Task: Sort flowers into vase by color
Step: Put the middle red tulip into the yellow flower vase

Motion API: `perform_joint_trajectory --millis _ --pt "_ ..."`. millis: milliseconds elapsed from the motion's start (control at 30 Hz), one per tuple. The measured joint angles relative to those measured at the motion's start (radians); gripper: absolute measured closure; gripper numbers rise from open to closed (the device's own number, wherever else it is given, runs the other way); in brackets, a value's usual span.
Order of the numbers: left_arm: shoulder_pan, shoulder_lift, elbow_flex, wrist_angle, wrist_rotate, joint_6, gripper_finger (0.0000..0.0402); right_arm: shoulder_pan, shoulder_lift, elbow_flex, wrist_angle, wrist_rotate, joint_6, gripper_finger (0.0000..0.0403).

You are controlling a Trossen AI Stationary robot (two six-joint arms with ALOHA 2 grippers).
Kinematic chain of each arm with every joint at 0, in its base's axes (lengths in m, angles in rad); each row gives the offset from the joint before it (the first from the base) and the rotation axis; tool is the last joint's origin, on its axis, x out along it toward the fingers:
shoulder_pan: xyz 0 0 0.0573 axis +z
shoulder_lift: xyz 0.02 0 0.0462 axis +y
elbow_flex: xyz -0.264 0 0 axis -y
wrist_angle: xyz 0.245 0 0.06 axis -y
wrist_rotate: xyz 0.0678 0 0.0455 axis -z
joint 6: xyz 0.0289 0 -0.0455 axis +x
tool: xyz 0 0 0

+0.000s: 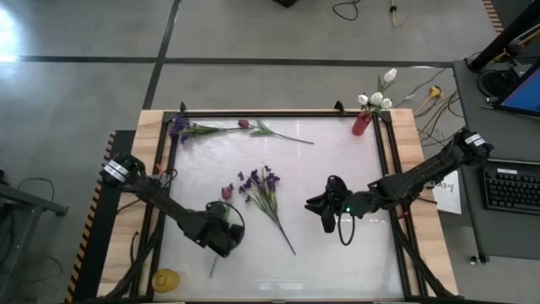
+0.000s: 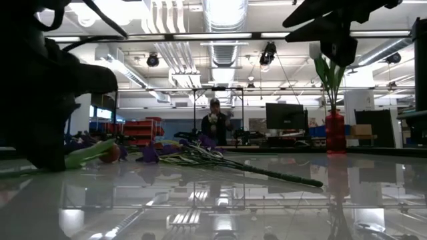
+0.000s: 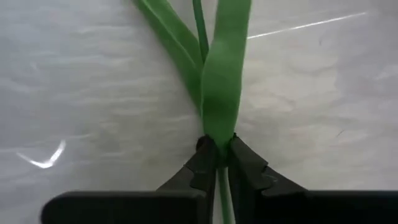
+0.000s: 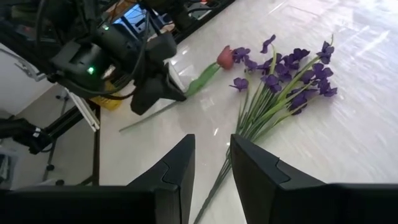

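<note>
A smooth, strap-shaped green leaf of the pink-red bud flower [image 4: 214,65] is clamped by the left gripper [image 3: 217,163]; the right gripper [image 4: 211,165] is held slightly parted, empty, beside the purple spray [image 4: 286,78].

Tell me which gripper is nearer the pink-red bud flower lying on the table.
Left. The left gripper has its fingers shut on the pink-red bud flower, on the stem and leaf below the bud. The right gripper hovers apart from it, on the far side of the purple spray.

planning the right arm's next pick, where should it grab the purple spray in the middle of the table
Probably the bare lower stem of the purple spray, from straight above. It lies flat, and that thin stretch is clear of the fanned blossoms. The open right claw hovers near that stem end.
</note>
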Motion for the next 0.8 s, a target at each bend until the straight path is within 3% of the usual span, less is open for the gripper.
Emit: perform_joint_trajectory --millis 200,433,600,800 --pt "0.032 -0.020 0.110 -0.209 0.026 0.086 0.0309 0.002 0.000 0.000 -0.001 0.003 0.001 0.0282" --pt "0.141 -0.022 0.131 -0.253 0.115 0.265 0.0231 0.002 0.000 0.000 -0.003 0.004 0.001 0.0258" --pt "0.237 -0.024 0.127 -0.269 0.146 0.368 0.0205 0.009 0.000 0.000 -0.003 0.002 0.001 0.0250" --pt "0.305 -0.024 0.101 -0.236 0.194 0.450 0.0205 0.034 0.000 0.000 -0.017 0.001 0.002 0.0255"
